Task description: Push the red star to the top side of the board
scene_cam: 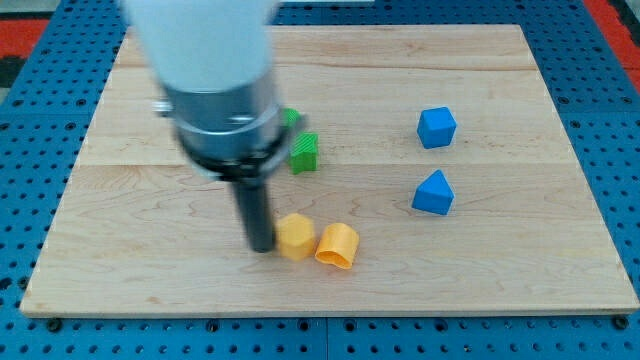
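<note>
- My tip (pixel 261 246) stood on the wooden board (pixel 520 270) toward the view's bottom, left of centre, at the end of the dark rod hanging from the blurred arm body.
- The tip carried no fingers, so there was nothing to stand apart or together; it was simply a bare rod end.
- A yellow block (pixel 295 237), with a faceted shape, sat just beside the tip on the view's right, seemingly touching it.
- An orange block (pixel 338 246), rounded like an arch, leaned against the yellow block's right side.
- A green block (pixel 305 152) lay above these, and another green block (pixel 291 117) peeked out beside the arm body.
- A blue cube (pixel 436 128) and a blue wedge-like block (pixel 433 193) sat well apart on the view's right.
- The red star could not be seen; whether the arm hid it I could not tell.
</note>
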